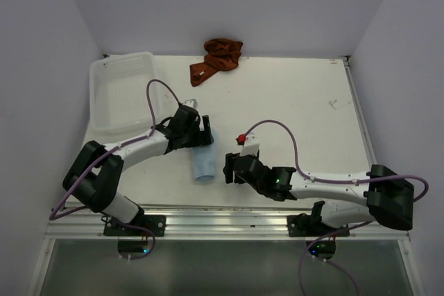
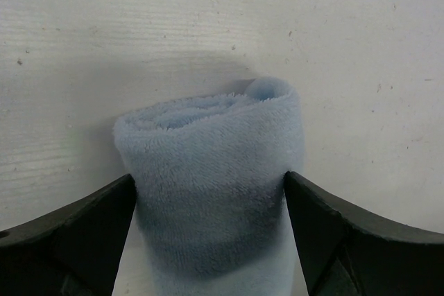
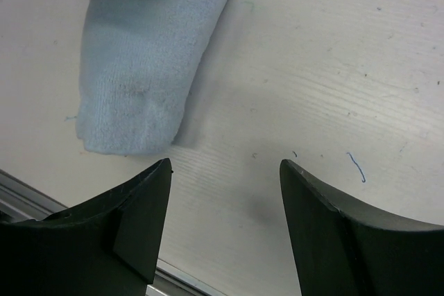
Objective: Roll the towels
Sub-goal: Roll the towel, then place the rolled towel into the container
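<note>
The light blue towel [image 1: 204,163] lies as a roll on the table between the two arms. My left gripper [image 1: 203,132] sits over its far end. In the left wrist view both fingers [image 2: 104,220] press against the sides of the blue towel [image 2: 208,136], which narrows between them, so my left gripper [image 2: 209,175] is shut on it. My right gripper [image 1: 227,168] stands open just right of the roll's near end. In the right wrist view the blue towel [image 3: 139,53] lies apart from my right gripper [image 3: 225,162], with only table between the fingertips. The rust towel [image 1: 218,59] lies crumpled at the back edge.
A white mesh basket [image 1: 104,64] stands at the back left of the table. The table's near edge with its metal rail [image 1: 222,221] runs just in front of my right gripper. Grey walls close in the back and both sides.
</note>
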Controlling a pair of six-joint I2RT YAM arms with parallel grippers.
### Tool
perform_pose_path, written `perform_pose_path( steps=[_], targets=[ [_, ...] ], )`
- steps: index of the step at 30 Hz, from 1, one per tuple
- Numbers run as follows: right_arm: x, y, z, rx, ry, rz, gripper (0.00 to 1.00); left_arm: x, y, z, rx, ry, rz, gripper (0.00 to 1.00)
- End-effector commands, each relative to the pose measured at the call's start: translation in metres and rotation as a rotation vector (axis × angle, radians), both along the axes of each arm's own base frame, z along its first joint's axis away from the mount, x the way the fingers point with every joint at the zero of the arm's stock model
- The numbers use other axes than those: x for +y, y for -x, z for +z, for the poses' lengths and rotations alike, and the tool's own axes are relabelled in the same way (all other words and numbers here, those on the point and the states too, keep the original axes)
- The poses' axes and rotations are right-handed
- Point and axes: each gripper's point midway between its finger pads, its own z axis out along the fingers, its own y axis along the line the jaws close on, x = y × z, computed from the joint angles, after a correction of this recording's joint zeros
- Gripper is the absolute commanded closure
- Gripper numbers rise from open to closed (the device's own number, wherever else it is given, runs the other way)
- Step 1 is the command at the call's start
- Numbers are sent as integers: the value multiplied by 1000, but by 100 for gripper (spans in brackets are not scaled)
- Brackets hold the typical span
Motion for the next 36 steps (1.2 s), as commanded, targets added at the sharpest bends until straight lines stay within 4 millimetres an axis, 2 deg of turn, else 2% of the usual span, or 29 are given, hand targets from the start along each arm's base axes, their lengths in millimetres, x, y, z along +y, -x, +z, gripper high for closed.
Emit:
perform_pose_path(
  steps=[1, 6, 10, 19, 22, 28, 36],
  targets=[
    [-11, -8, 8, -22, -39, -61, 32, -9, -11, 13, -39, -6, -18, 8],
    [-19, -8, 2, -10, -39, -71, 32, -20, -9, 17, -53, 18, -58, 1],
    [-23, -7, -2, -5, -30, -76, 31, -27, -7, 16, -63, 33, -98, 0],
    [-27, -8, -6, 3, -12, -81, 30, -27, -3, -1, -71, -109, -121, 0],
    [-30, -9, -7, 3, -10, -90, 30, -36, -1, -3, -76, -147, -139, 0],
    [-39, -11, -10, 7, -1, -108, 30, -39, 2, -12, -71, -213, -158, 1],
    [-49, -11, -15, 14, -2, -130, 29, -36, 19, -41, -17, -252, -178, 2]
  ],
)
